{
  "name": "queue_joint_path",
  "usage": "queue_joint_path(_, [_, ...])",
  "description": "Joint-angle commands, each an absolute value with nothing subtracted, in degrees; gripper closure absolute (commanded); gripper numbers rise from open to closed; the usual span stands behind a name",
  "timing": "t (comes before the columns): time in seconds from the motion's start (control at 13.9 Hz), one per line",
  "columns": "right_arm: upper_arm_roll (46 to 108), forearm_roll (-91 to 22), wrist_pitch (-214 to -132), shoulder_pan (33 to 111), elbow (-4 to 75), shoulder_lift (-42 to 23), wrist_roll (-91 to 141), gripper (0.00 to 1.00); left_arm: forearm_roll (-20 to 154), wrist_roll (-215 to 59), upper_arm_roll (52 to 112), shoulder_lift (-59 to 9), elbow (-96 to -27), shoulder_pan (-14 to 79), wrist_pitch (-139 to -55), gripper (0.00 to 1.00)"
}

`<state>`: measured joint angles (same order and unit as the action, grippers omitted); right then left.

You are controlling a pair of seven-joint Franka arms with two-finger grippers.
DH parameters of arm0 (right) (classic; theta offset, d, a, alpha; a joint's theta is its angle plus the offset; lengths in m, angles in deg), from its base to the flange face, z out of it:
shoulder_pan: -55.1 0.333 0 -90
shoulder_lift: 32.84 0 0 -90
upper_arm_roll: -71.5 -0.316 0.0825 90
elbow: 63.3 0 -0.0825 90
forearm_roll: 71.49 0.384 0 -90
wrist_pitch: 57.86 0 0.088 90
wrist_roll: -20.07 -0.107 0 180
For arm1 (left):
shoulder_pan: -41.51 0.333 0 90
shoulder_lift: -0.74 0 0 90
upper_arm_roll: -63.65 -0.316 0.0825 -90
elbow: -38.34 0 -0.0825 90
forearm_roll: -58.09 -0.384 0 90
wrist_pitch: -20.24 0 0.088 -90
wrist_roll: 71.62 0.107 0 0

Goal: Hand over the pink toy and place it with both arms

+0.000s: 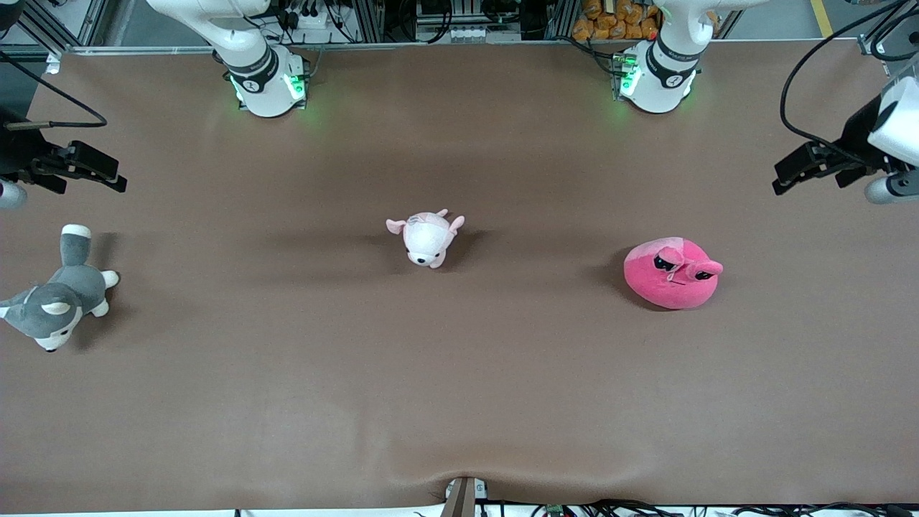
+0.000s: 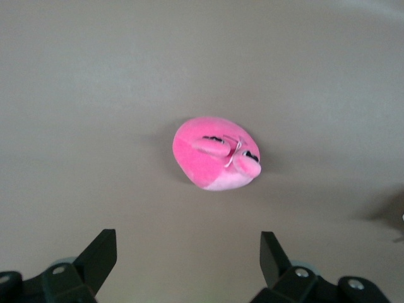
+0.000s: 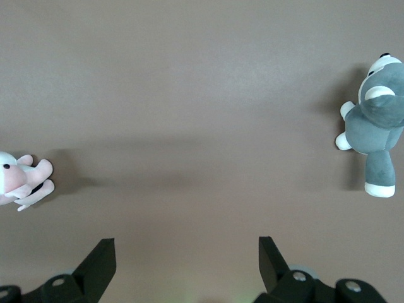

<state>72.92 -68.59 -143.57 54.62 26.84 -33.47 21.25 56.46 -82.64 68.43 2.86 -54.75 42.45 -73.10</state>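
The pink toy (image 1: 673,273), a round hot-pink plush with dark sleepy eyes, lies on the brown table toward the left arm's end. In the left wrist view the pink toy (image 2: 216,161) sits well clear of the fingers. My left gripper (image 1: 790,174) hangs open in the air at the table's edge by the left arm's end, nothing between its fingers (image 2: 187,252). My right gripper (image 1: 108,176) hangs open over the right arm's end of the table, also empty (image 3: 187,252).
A small pale pink-and-white plush (image 1: 428,237) lies mid-table. A grey-and-white husky plush (image 1: 57,298) lies at the right arm's end, nearer the front camera than the right gripper. The brown table top is smooth at its front edge (image 1: 463,474).
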Motion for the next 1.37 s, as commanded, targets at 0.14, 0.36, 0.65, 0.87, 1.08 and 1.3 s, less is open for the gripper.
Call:
queue_joint_path(0.14, [72.47,-69.47,-142.93,54.22,26.08,-33.28,21.21,0.0,55.37,-81.81,68.23,-5.41,-46.22,42.74,-72.75,0.0])
queue_joint_path(0.36, [72.56,-69.56,-142.85,53.87,26.08,-33.28,21.21,0.0,55.28,-82.07,68.22,-8.74,-43.24,42.74,-72.83,0.0])
queue_joint_path(0.65, [72.56,-69.56,-142.93,53.78,26.08,-33.28,21.21,0.0,55.46,-83.22,68.22,-10.16,-42.88,42.48,-72.83,0.0])
queue_joint_path(0.87, [72.56,-69.56,-142.93,53.87,26.08,-33.28,21.21,0.0,55.63,-88.12,68.22,-10.25,-43.23,42.65,-72.75,0.0])
queue_joint_path(1.08, [72.56,-69.56,-143.02,53.78,26.08,-33.28,21.21,0.0,55.63,-94.27,68.22,-10.95,-43.4,42.48,-72.4,0.0])
queue_joint_path(1.3, [72.56,-69.56,-142.93,53.78,26.08,-33.1,21.21,0.0,55.98,-102.26,68.31,-11.39,-43.66,42.48,-71.26,0.0])
